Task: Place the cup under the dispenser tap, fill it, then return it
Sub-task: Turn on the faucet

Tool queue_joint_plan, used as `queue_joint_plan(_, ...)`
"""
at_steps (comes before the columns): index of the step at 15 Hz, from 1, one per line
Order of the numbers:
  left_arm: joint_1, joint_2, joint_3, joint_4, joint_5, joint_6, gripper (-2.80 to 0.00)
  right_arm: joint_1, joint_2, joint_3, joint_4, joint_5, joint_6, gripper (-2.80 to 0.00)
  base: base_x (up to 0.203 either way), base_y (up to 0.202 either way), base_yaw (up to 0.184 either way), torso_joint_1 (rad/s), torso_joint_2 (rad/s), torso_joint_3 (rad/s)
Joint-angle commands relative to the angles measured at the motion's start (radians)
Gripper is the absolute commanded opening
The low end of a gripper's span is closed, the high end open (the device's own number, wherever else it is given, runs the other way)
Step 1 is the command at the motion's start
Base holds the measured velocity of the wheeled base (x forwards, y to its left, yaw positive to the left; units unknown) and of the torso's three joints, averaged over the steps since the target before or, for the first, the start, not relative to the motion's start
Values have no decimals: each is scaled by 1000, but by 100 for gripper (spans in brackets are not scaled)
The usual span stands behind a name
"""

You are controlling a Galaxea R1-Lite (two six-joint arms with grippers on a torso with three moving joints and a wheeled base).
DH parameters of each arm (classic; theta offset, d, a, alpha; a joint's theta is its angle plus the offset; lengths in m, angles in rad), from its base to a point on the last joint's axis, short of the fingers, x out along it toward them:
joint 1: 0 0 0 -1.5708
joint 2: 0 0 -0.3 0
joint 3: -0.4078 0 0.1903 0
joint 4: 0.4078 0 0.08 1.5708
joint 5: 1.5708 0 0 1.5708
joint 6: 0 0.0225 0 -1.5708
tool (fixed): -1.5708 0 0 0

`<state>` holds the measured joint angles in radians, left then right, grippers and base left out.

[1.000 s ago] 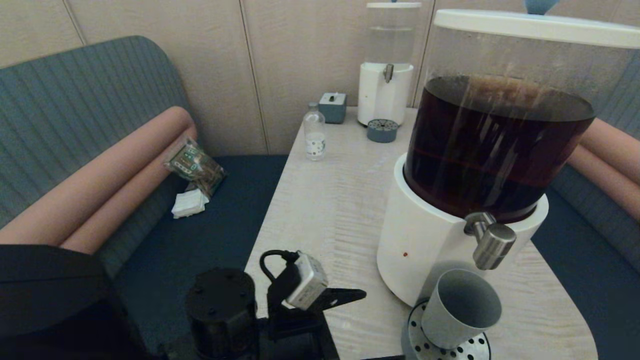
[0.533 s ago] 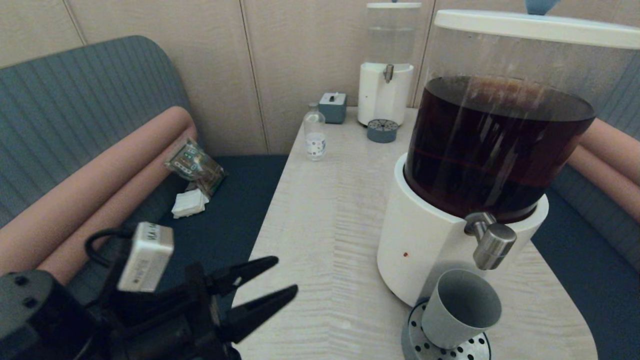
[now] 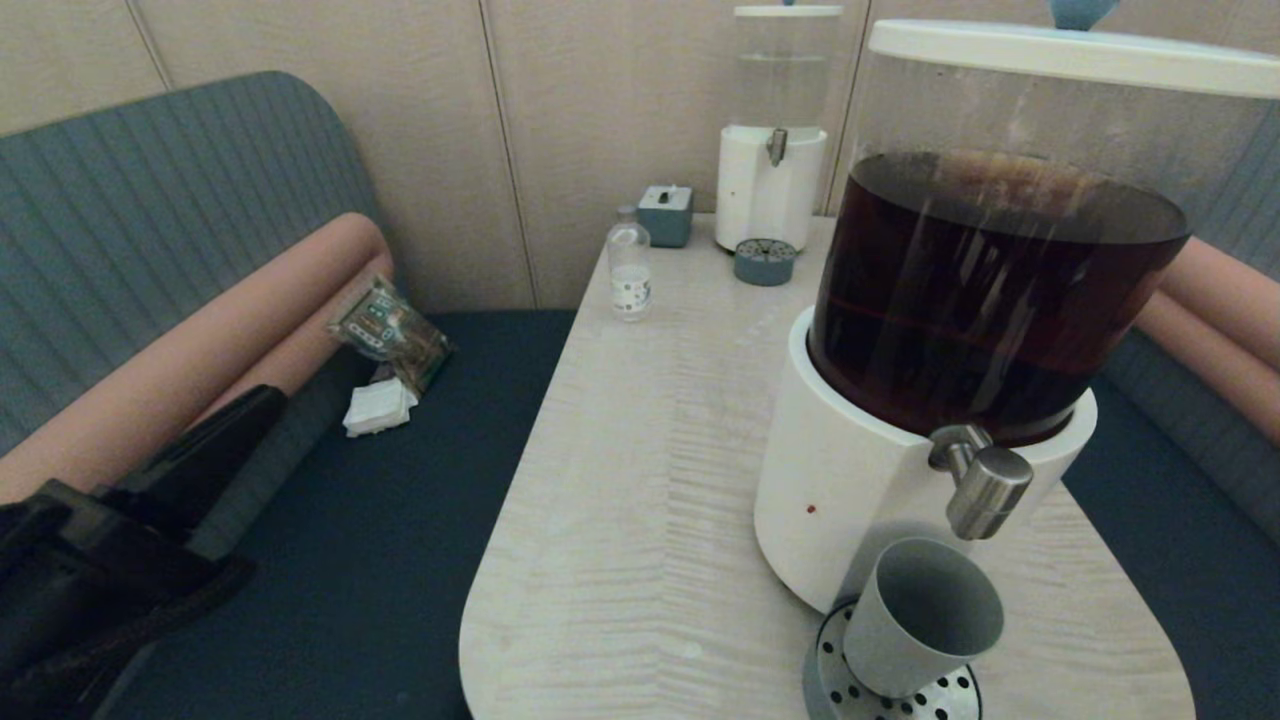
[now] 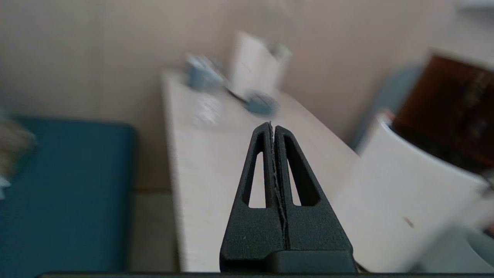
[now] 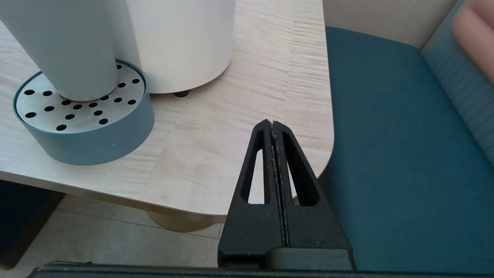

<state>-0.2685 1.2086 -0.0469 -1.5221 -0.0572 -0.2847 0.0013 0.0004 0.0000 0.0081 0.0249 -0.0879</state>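
The grey cup (image 3: pixel 925 620) stands upright on the perforated drip tray (image 3: pixel 835 685), right below the steel dispenser tap (image 3: pixel 985 490) of the big white-based dispenser (image 3: pixel 840 500) holding dark brown liquid. What shows of the cup's inside is grey. My left gripper (image 3: pixel 262 402) is shut and holds nothing, low on the left over the sofa seat, far from the cup. The head view does not show my right gripper (image 5: pixel 273 122). It is shut and empty near the table's front right corner, beside the cup (image 5: pixel 65 46) and tray (image 5: pixel 88 135).
At the back of the table (image 3: pixel 640 480) stand a small clear-liquid dispenser (image 3: pixel 770 190), its small tray (image 3: pixel 765 262), a grey box (image 3: pixel 665 213) and a clear bottle (image 3: pixel 630 270). A snack packet (image 3: pixel 390 330) and tissue (image 3: pixel 378 408) lie on the left sofa.
My left gripper swung left from the table's front edge to over the sofa seat, and its fingers went from open to shut. The cup has not moved.
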Motion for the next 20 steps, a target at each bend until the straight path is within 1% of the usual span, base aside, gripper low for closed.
queue_joint_plan(1, 48, -118, 34, -8, 4, -4, -280, 0, -5, 11, 0, 1, 0, -280, 0, 0, 0, 0, 0, 0)
queue_joint_plan(3, 69, -226, 43, -8, 28, -12, -280, 0, -5, 9, 0, 1, 0, -280, 0, 0, 0, 0, 0, 0)
queue_joint_plan(5, 123, -359, 45, 18, 53, -20, -280, 0, -5, 9, 0, 1, -1, -280, 0, 0, 0, 0, 0, 0)
queue_joint_plan(8, 173, -570, 45, 161, 66, -24, -280, 0, -5, 9, 0, 0, 0, -280, 0, 0, 0, 0, 0, 0)
queue_joint_plan(13, 205, -902, 21, 464, 102, -42, -280, 0, -5, 9, 0, 0, 0, -280, 0, 0, 0, 0, 0, 0)
queue_joint_plan(16, 256, -1043, 36, 563, 107, -38, -280, 0, -5, 11, 1, 0, 0, -280, 0, 0, 0, 0, 0, 0)
queue_joint_plan(19, 264, -1114, 38, 581, 103, -21, -280, 0, -5, 9, 0, 1, 0, -280, 0, 0, 0, 0, 0, 0)
queue_joint_plan(20, 264, -1154, 33, 607, 88, -16, -280, 0, -5, 9, 1, 1, 0, -280, 0, 0, 0, 0, 0, 0)
